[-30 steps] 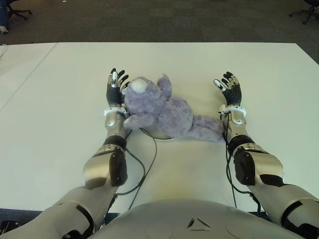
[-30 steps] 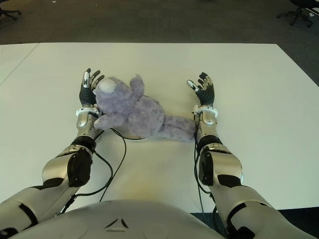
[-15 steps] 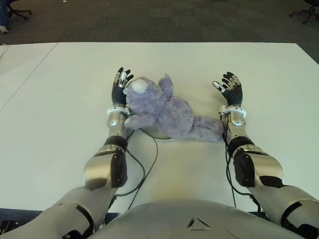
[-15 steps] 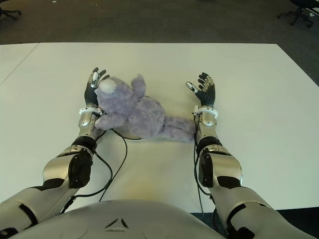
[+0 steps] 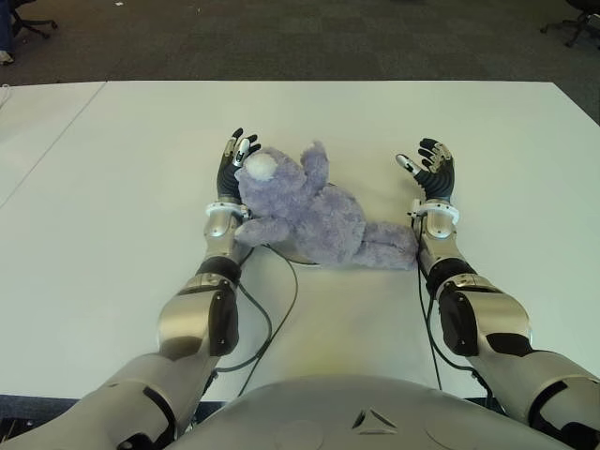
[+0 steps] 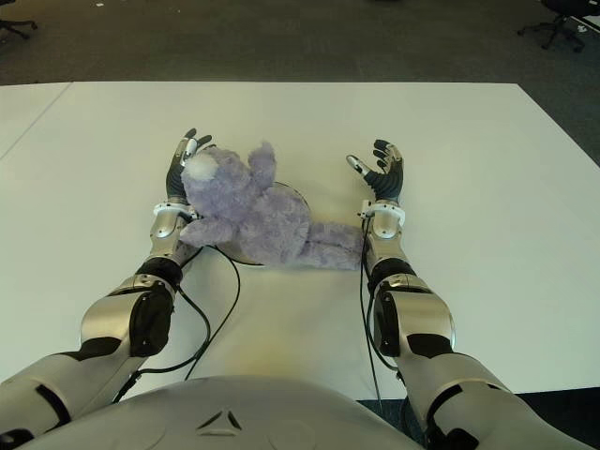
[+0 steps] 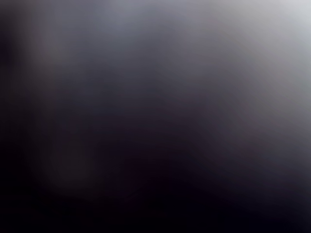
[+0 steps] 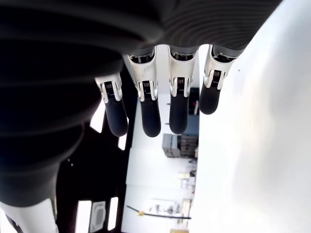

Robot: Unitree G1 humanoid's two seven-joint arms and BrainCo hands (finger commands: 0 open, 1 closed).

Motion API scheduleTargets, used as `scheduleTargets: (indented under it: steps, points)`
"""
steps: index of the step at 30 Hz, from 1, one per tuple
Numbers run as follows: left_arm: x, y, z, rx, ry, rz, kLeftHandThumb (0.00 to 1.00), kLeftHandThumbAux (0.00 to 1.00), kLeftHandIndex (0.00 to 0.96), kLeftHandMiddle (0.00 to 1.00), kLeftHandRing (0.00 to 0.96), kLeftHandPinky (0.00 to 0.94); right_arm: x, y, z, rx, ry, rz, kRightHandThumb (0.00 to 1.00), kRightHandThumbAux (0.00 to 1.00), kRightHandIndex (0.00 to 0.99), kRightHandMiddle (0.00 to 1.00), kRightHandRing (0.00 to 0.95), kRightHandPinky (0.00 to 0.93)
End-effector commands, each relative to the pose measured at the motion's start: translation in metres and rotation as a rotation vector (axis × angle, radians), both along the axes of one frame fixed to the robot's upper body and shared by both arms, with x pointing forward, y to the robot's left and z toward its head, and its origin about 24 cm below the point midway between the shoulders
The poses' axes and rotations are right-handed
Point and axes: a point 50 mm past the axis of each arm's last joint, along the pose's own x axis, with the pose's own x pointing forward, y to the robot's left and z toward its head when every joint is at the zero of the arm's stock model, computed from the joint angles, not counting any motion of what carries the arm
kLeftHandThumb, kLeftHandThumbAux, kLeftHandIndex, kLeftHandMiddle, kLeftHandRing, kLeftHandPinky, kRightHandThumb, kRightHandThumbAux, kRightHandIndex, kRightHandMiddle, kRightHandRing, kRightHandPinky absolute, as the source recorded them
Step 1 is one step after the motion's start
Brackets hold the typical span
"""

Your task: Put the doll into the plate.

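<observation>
A purple plush bear, the doll, lies on its side over a white plate, hiding most of it; only parts of the rim show. My left hand stands upright with fingers spread, its palm against the left side of the doll's head. On the right, my right hand is open and upright, a little apart from the doll's legs. Its fingers are straight in the right wrist view and hold nothing. The left wrist view is a dark blur.
The white table stretches wide around the doll, with a second table's edge at the left. Black cables trail from my forearms toward my body. Dark carpet and office chairs lie beyond the far edge.
Both hands have closed in toward the doll; the left hand moved right against its head. The doll shifted slightly right, and more of the plate's far rim shows.
</observation>
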Motion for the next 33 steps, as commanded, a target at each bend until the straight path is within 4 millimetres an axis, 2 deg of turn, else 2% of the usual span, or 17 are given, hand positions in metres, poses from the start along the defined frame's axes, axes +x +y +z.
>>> scheduleTargets:
  steps: [1,6,16,24,33]
  points:
    - [-0.1025,-0.0064,-0.1003,-0.031,0.419,0.000,0.000,0.352,0.029,0.196,0.196,0.167,-0.0960,0.0381,-0.1097,-0.162,0.498,0.056,0.000,0.793,0.220,0.207,0.173,0.120]
    - [-0.1025,-0.0066,-0.1009,-0.031,0.428,-0.001,0.000,0.351,0.031,0.196,0.196,0.174,-0.0970,0.0391,-0.1124,-0.273,0.539,0.077,0.000,0.826,0.191,0.183,0.145,0.114]
    - [-0.1022,-0.0077,-0.1008,-0.037,0.427,0.001,0.000,0.344,0.032,0.199,0.199,0.173,-0.0998,0.0394,-0.1170,-0.344,0.598,0.087,0.000,0.840,0.123,0.123,0.093,0.074]
    - [-0.1020,-0.0077,-0.1015,-0.026,0.439,0.000,0.000,0.355,0.032,0.200,0.201,0.192,-0.0991,0.0445,-0.1187,-0.328,0.628,0.108,0.000,0.811,0.101,0.093,0.072,0.065]
    - [-0.1018,-0.0081,-0.1012,-0.027,0.437,0.000,0.000,0.353,0.035,0.199,0.201,0.191,-0.0935,0.0414,-0.1159,-0.205,0.617,0.166,0.000,0.769,0.099,0.090,0.075,0.089]
